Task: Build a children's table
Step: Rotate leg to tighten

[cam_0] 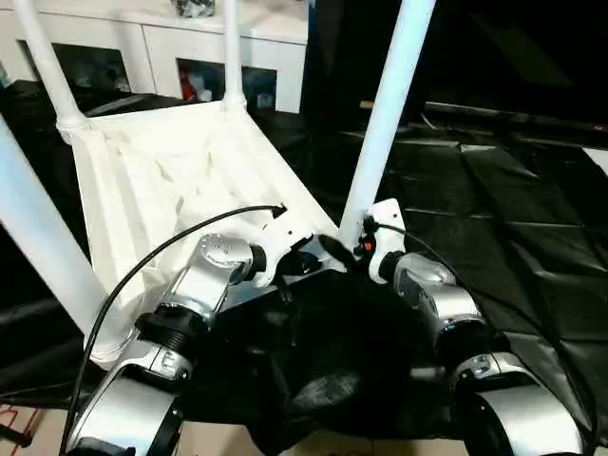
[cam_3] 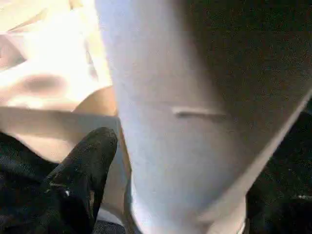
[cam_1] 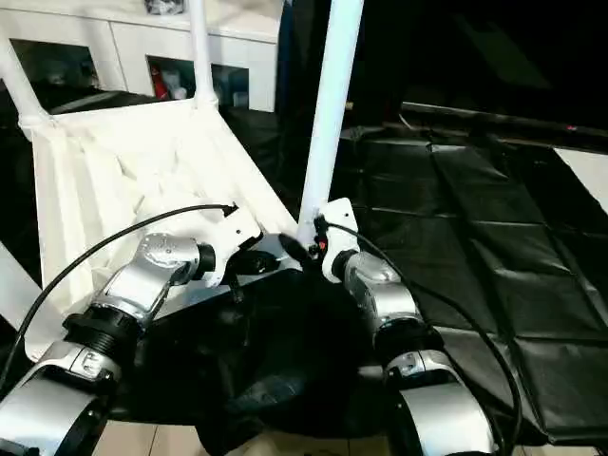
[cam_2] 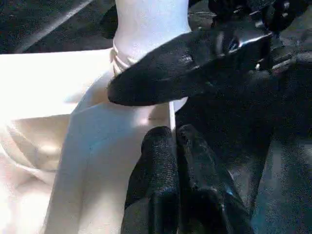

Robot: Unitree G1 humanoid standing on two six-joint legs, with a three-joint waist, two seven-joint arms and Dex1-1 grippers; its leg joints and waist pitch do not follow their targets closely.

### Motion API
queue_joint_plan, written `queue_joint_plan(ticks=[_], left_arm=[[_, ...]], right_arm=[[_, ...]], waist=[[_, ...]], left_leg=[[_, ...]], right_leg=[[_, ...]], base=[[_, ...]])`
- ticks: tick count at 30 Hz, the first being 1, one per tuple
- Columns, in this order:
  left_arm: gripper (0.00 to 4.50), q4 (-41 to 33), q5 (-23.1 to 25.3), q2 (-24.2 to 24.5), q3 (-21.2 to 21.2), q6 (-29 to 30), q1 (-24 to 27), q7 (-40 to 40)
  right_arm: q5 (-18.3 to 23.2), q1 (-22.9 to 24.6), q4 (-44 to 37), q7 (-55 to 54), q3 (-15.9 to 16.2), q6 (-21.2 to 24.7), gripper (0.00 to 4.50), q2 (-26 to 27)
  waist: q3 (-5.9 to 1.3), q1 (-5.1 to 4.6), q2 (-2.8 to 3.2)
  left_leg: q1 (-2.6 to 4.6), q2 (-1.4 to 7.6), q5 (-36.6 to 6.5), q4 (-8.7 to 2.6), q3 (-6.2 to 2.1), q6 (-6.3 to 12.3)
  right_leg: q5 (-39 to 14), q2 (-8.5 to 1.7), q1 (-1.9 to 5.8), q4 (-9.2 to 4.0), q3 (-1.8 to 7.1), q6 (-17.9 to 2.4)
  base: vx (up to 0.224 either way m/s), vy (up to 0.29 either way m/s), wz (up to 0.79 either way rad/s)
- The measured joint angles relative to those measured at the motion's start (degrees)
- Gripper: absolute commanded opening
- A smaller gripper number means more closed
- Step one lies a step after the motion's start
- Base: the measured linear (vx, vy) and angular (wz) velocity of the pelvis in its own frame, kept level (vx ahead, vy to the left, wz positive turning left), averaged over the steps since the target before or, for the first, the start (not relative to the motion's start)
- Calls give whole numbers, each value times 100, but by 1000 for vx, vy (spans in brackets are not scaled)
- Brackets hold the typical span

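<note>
Two grippers of mine meet at the near corner of the upturned tabletop (cam_0: 161, 180). My left gripper (cam_2: 175, 141) has its two black fingers closed with the tabletop's thin rim between them; its tips rest at the rim of the tabletop just beside the corner socket (cam_2: 127, 57). My right gripper (cam_0: 334, 249) comes in from the other side at the foot of the near leg (cam_0: 388, 104). One of its fingers (cam_2: 190, 63) lies across the base of that leg where it enters the socket, close above my left fingertips. From my right wrist the leg stands right in front of the camera with one black finger beside it; I cannot tell how wide this gripper stands or whether it has a grip on the leg.

The tabletop lies underside up, ribs showing, tilted on the black-draped counter (cam_0: 513, 228), with its near corner over the counter's front edge area between my forearms. Four white tube legs stand up out of its corner sockets: the near leg by my grippers, a far leg (cam_0: 232, 47) behind it, another far leg (cam_0: 43, 57) at the far left corner, and a large leg (cam_0: 38, 237) close on my left. Black cables run along both forearms. Behind the counter stands a white cabinet (cam_0: 152, 43) with open shelves.
</note>
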Motion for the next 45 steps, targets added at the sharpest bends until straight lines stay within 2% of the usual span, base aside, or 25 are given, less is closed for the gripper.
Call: queue_joint_plan(ticks=[5,8,10,13,15,17,23,29,33,37,40,44,45], left_arm=[[0,-94,-120,241,-81,-256,71,-687],[0,-93,-200,379,-170,-469,96,-1170],[0,-74,-212,448,-188,-583,104,-1432],[0,-26,-227,474,-242,-707,109,-1659],[0,16,-243,488,-252,-775,107,-1757],[0,75,-253,506,-257,-868,102,-1844],[0,134,-268,531,-268,-978,93,-1979],[0,138,-285,534,-263,-980,94,-1985],[0,221,-224,513,-183,-915,83,-1679],[0,311,-95,306,-74,-629,11,-845],[0,286,-18,135,4,-379,-8,-368],[0,188,34,5,50,-141,-2,27],[0,153,34,-10,50,-83,4,79]], right_arm=[[167,244,-321,1334,167,-14,378,-418],[361,446,-720,2202,260,307,378,-692],[449,539,-911,2623,353,478,378,-834],[479,667,-1137,2970,427,660,344,-985],[479,706,-1222,3094,493,746,344,-1070],[478,772,-1336,3153,513,827,312,-1093],[473,856,-1549,3159,515,1057,271,-1114],[461,868,-1630,3148,516,1173,263,-1119],[400,805,-1482,2539,386,1119,263,-853],[288,412,-861,1080,106,1009,259,-372],[266,171,-499,210,-67,916,259,-81],[222,-15,-248,-570,-139,779,259,160],[189,-35,-196,-687,-138,698,294,201]], waist=[[6,79,10],[9,169,13],[9,194,14],[9,202,15],[9,204,15],[8,205,15],[7,204,17],[4,204,23],[3,161,21],[1,-19,14],[-1,-84,11],[-2,-145,10],[-3,-152,10]], left_leg=[[-14,3,1,-3,3,2],[-18,3,2,6,9,3],[-26,3,2,15,9,4],[-23,2,2,26,9,4],[-15,2,2,26,9,4],[-4,2,2,24,8,4],[-4,2,2,22,5,4],[-5,2,2,22,5,4],[-5,2,2,20,5,3],[7,1,2,25,2,3],[15,0,2,24,-6,2],[15,1,1,22,-8,1],[15,1,1,21,-8,1]], right_leg=[[-1,0,-13,0,0,-1],[-2,-4,-16,0,7,-4],[-2,-6,-14,0,8,-4],[-2,-9,3,0,11,-4],[-3,-10,15,0,13,-2],[-4,-9,23,2,12,0],[-6,-9,25,6,11,3],[-6,-9,24,7,11,3],[-21,-7,32,12,12,28],[-24,-7,24,5,10,33],[-24,-6,19,2,3,33],[-24,-3,18,3,2,33],[-24,-3,18,3,3,33]], base=[[0,0,0],[0,0,0],[0,0,0],[0,0,0],[0,0,0],[0,0,0],[0,0,0],[0,0,0],[0,0,0],[0,0,0],[0,0,0],[0,0,0],[0,0,0]])
